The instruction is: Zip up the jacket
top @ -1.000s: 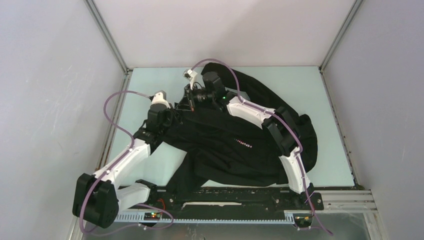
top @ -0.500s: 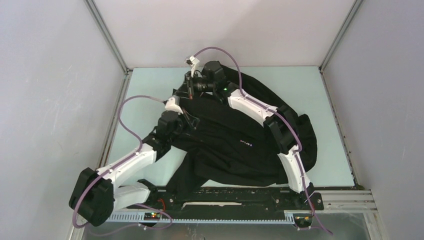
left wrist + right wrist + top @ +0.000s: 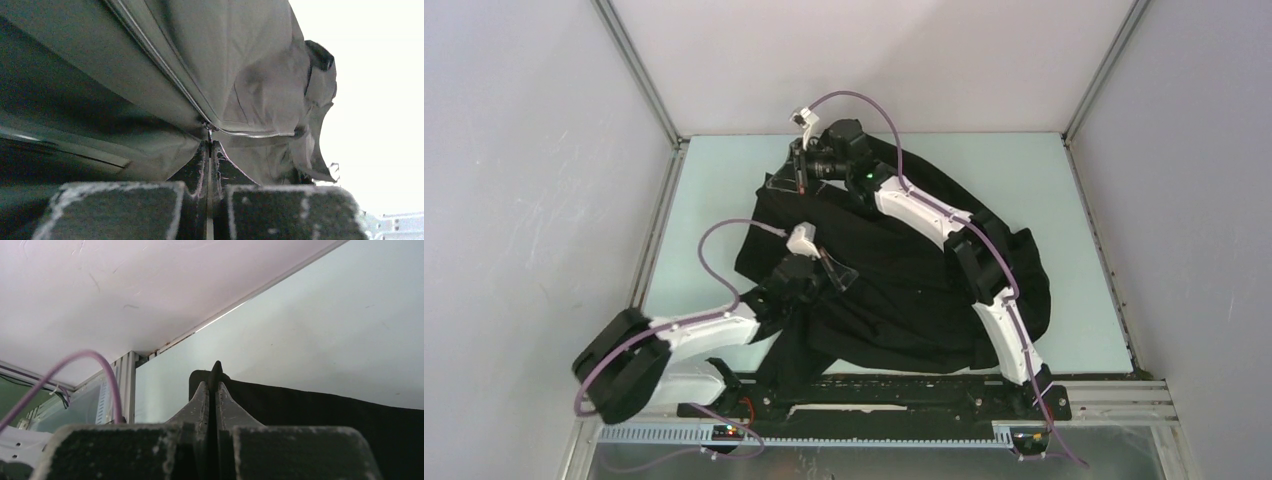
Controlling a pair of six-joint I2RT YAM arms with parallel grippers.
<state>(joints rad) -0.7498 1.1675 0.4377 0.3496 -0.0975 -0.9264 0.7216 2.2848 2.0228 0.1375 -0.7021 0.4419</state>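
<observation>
The black jacket point(image 3: 904, 290) lies spread over the pale table, bunched at the right under my right arm. My left gripper point(image 3: 844, 278) is over its near middle, shut on the small metal zipper pull point(image 3: 209, 134). In the left wrist view my left gripper point(image 3: 209, 145) has its pads pressed together, and the zipper line point(image 3: 160, 60) runs away to the upper left. My right gripper point(image 3: 782, 182) is at the jacket's far left end, shut on a thin fold of the jacket's edge point(image 3: 216, 367). The right gripper point(image 3: 216, 385) shows no gap beside the cloth.
Grey enclosure walls with metal corner posts point(image 3: 639, 80) surround the pale green table point(image 3: 709, 200). A purple cable point(image 3: 107, 375) loops by the right wrist. The black mounting rail point(image 3: 904, 385) runs along the near edge.
My left gripper has travelled from the jacket's left side toward the near middle, still shut. My right gripper has shifted slightly farther back, and the jacket's far end is drawn out flatter.
</observation>
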